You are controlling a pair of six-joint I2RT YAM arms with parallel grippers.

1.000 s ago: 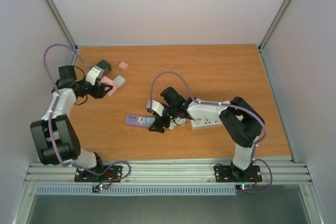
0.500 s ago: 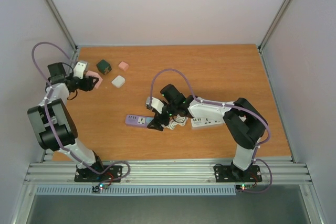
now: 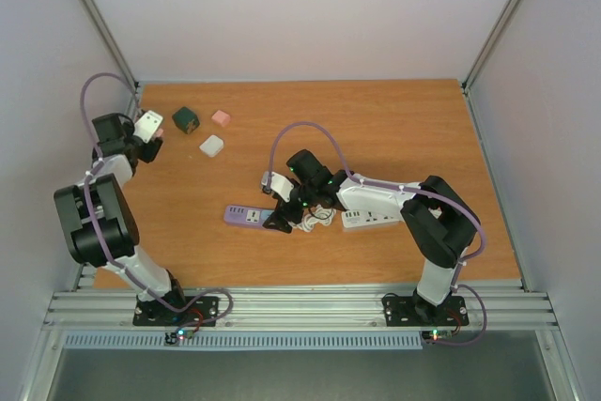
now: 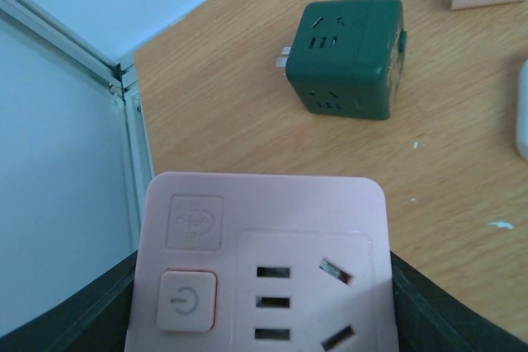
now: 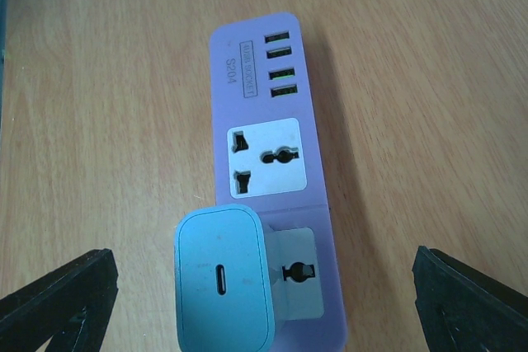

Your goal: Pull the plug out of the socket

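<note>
left arm has swung back off the adapter cluster over the last second. it is now folded tight at the far-left edge of the wooden worktop [image 3: 404, 129], elbow by the wall. left gripper [image 3: 152, 141] is clamped on a pink square socket cube with a power button [image 4: 264, 261], dark fingers [image 4: 74, 311] on both its sides. a second ago that cube sat just beside the white adapter block [image 3: 211, 146]; now they are well apart, so that pair reads as separated. the visible face of the cube has empty slots. dark green cube adapter [image 4: 346, 55] lies on the worktop ahead of the wrist camera, untouched.

right arm has hardly moved in the last half second, after a small rise away from the strip. it reaches left across the worktop, forearm low. right gripper [image 3: 279, 221] points down over the near end of the lilac plastic power strip [image 5: 264, 63]. it is spread wide, fingers [image 5: 58, 294] out at the edges of the wrist view, with nothing held. the light blue charger plug [image 5: 223, 278] is seated in the strip's end outlet, centred between the fingers but not touched as far as shown.

judgement: this plug is not yet out. the next move needs the right gripper to close on the plug body and lift straight. the strip is not held down, so it may come up with the plug.
</note>
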